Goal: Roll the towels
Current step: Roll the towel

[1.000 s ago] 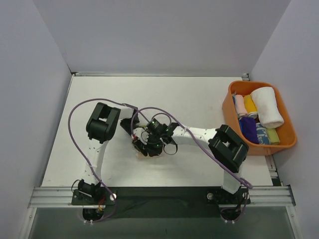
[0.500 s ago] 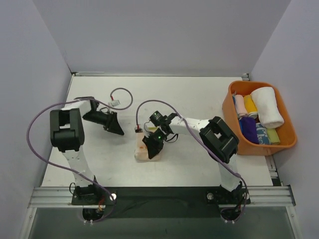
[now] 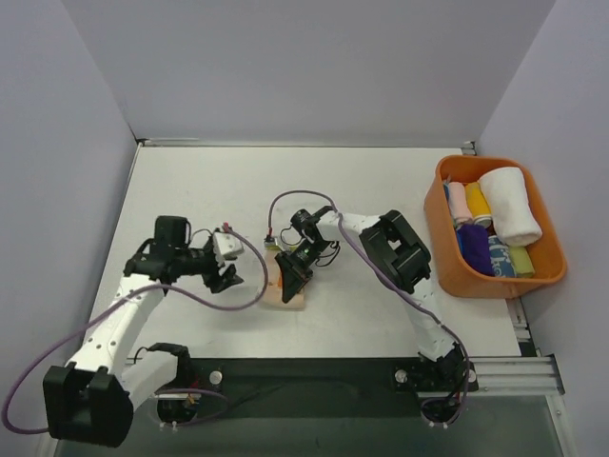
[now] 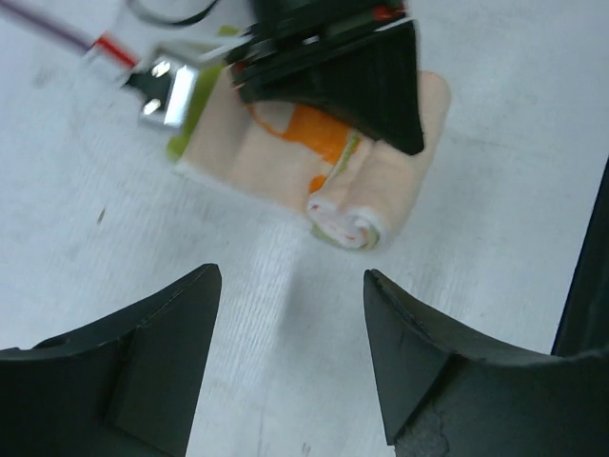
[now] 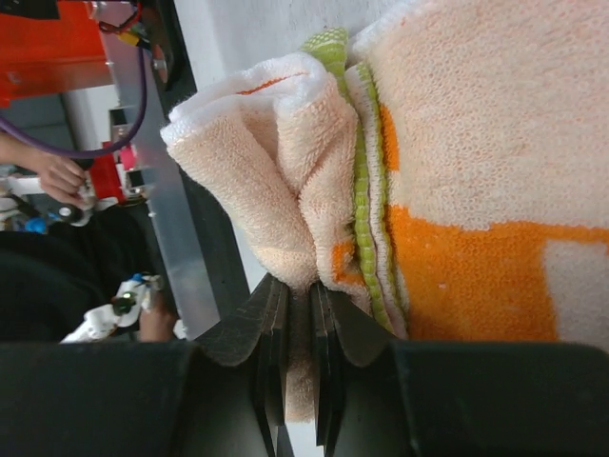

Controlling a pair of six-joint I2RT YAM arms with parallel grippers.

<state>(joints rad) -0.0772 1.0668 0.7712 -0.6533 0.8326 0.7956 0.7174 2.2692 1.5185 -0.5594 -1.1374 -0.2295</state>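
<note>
The small cream terry towel with orange blotches and a green edge [image 3: 284, 299] is lying near the middle of the white table [image 3: 381, 181], slightly toward 6 o'clock. In the left wrist view the towel [image 4: 276, 162] is showing a tightly coiled end, with flatter cloth beside it. The right gripper [image 3: 290, 276] is coming down on it from 12 o'clock. Its jaws [image 5: 297, 290] are pressing together on a bunched fold of the cloth [image 5: 457, 114].

The left gripper [image 3: 228, 278] is hovering just at 9 o'clock of the towel, apart from it, with its jaws [image 4: 290, 278] spread wide and holding nothing. At the table's 3 o'clock edge the orange plastic bin [image 3: 430, 214] is holding a fat white rolled towel [image 3: 511, 203] and several small coloured rolls.

The step in hand looks like finishing this towel's roll. The next move probably calls for the right gripper to let go of the pinched fold.
</note>
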